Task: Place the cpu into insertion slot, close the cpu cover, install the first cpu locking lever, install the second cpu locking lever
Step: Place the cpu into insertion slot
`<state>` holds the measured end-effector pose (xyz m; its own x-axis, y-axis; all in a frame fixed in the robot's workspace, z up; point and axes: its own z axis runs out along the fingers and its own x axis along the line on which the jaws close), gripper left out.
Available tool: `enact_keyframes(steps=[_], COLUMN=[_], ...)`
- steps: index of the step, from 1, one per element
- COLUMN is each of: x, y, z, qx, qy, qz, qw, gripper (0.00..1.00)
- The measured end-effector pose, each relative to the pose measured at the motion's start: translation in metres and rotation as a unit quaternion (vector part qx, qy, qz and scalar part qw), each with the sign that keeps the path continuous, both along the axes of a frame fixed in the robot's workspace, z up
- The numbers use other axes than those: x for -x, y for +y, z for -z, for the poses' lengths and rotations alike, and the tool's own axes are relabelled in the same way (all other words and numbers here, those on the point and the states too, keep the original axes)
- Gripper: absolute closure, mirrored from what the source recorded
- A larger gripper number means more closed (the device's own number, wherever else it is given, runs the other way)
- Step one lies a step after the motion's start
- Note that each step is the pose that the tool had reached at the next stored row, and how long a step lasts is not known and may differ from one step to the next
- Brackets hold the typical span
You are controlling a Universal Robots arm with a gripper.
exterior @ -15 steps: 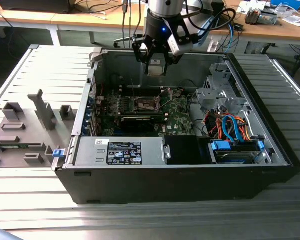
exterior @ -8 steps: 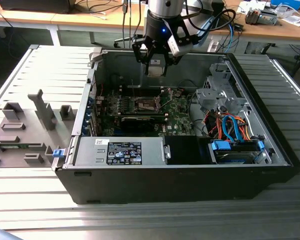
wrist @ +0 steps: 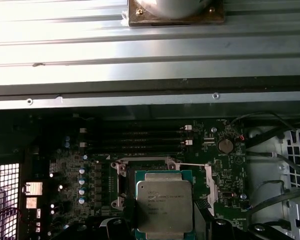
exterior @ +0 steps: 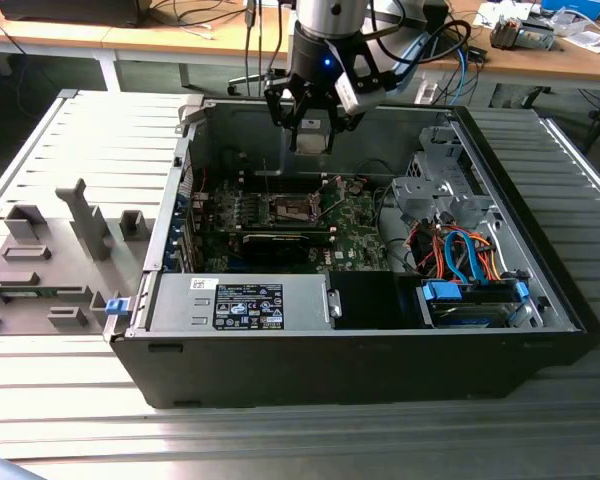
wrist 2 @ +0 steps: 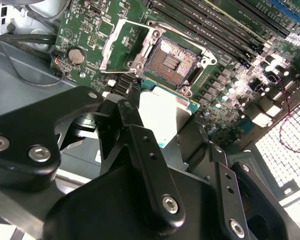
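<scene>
Ribbed metal tabletop [exterior: 70,420] supports the open computer case [exterior: 330,365], with the green motherboard [exterior: 365,222] exposed inside. Task status: no step is complete. The insertion slot [wrist 2: 172,60] is empty, with its dark contact field uncovered. The cpu cover [wrist 2: 110,46] is swung open and lies beside the insertion slot, so closing it and both lever steps remain outstanding. The gripper [exterior: 311,138] hangs above the insertion slot, apart from it, and is clenched on the cpu [wrist: 164,206] across two opposite edges. In both wrist views the cpu sits flat between the fingertips, metal top facing the wrist; whether it is centred over the insertion slot cannot be told
</scene>
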<state>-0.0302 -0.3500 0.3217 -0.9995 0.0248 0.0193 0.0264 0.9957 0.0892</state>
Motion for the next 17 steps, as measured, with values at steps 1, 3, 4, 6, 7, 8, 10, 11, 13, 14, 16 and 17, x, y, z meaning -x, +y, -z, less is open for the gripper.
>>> enact_keyframes(steps=[1, 3, 4, 6, 7, 8, 10, 11, 13, 14, 16, 17], x=[0.0, 0.0, 0.0, 0.0, 0.0, 0.0, 0.0, 0.0, 0.0, 0.0, 0.0, 0.0], y=[-0.0001, -0.0003, -0.0003, -0.0004, -0.0005, -0.0005, -0.0007, -0.0007, -0.0008, -0.0008, -0.0009, -0.0009], z=[0.0001, 0.0008, 0.001, 0.0016, 0.0018, 0.0021, 0.0029, 0.0031, 0.0035, 0.004, 0.0045, 0.005], qx=[0.0, 0.0001, 0.0, 0.0001, 0.0, 0.0, 0.0001, 0.0, 0.0, 0.0, 0.0, 0.0], qy=[0.0, 0.0, 0.0, 0.0, 0.0, 0.0, 0.0, 0.0, 0.0, 0.0, 0.0, 0.0], qz=[0.0, 0.0, 0.0, 0.0, 0.0, 0.0, 0.0, 0.0, 0.0, 0.0, 0.0, 0.0], qw=[1.0, 1.0, 1.0, 1.0, 1.0, 1.0, 1.0, 1.0, 1.0, 1.0, 1.0, 1.0], gripper=[0.46, 0.46, 0.46, 0.46, 0.46, 0.46, 0.46, 0.46, 0.46, 0.46, 0.46, 0.46])
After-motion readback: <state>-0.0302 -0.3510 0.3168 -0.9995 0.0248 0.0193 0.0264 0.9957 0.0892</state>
